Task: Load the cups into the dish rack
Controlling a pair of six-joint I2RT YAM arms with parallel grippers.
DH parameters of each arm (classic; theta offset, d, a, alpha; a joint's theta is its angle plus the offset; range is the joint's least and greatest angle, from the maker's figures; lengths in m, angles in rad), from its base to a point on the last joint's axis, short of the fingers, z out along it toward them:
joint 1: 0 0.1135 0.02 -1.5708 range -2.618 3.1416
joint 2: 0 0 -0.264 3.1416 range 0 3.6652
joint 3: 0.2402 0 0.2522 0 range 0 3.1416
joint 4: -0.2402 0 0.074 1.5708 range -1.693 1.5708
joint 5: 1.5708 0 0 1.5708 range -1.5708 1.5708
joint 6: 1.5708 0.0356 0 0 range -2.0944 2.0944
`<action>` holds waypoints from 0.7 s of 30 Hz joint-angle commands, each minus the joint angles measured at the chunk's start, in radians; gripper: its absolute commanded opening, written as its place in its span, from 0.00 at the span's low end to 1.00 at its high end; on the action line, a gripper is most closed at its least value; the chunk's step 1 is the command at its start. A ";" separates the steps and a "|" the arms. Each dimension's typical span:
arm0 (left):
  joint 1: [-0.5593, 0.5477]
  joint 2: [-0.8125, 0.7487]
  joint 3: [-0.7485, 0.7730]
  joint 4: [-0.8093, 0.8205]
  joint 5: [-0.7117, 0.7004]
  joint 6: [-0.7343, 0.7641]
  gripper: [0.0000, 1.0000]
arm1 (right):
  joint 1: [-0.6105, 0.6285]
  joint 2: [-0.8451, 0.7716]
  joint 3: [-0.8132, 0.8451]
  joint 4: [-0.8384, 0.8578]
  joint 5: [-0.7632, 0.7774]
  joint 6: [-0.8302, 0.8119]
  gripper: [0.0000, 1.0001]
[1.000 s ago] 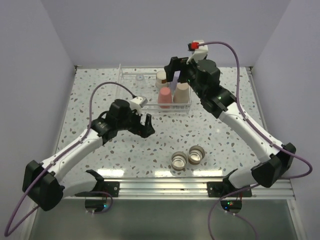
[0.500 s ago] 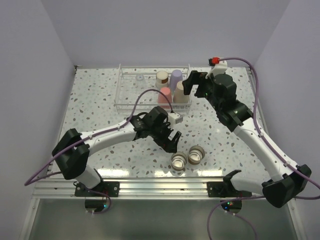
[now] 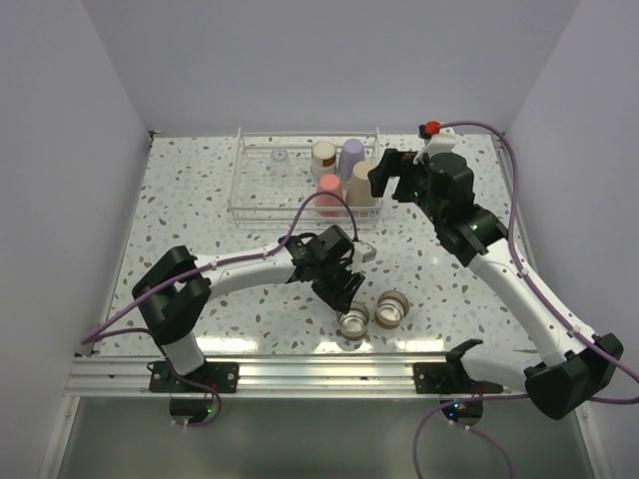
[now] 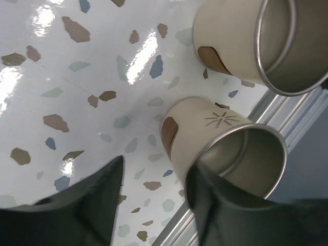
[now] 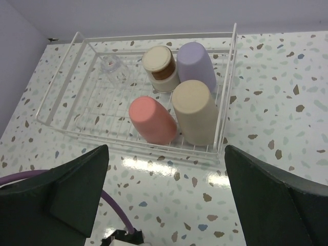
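Two silvery-rimmed cups (image 3: 355,321) (image 3: 392,307) stand mouth up on the table near the front edge. My left gripper (image 3: 344,297) is down at the left one (image 4: 225,148). Its right finger (image 4: 215,205) reaches over that cup's rim and its left finger (image 4: 97,205) stays outside, apart from the wall. The dish rack (image 5: 154,38) holds a tan-based cup (image 5: 159,64) and lavender (image 5: 196,64), red-pink (image 5: 151,120), beige (image 5: 195,110) and clear (image 5: 111,64) cups, all upside down. My right gripper (image 5: 165,147) hovers open and empty over the rack's right end (image 3: 382,183).
The second silvery-rimmed cup (image 4: 266,41) stands close beside the one at my left fingers. The metal rail (image 3: 329,374) of the table's front edge runs just in front of both. The left arm's purple cable (image 5: 110,207) loops over the table in front of the rack.
My left arm swung right and forward, from in front of the rack to the two cups, and its jaws narrowed. My right arm left the lavender cup in the rack and drew back right.
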 commanded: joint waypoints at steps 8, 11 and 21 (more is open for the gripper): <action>-0.017 0.050 0.035 -0.018 -0.001 0.018 0.00 | -0.010 -0.029 -0.004 -0.018 -0.033 -0.024 0.98; -0.016 0.032 0.037 -0.035 -0.047 0.019 0.00 | -0.010 -0.027 0.019 -0.026 -0.034 -0.024 0.98; 0.205 -0.324 0.001 -0.035 -0.311 -0.008 0.00 | -0.008 -0.011 0.097 0.023 -0.132 0.106 0.98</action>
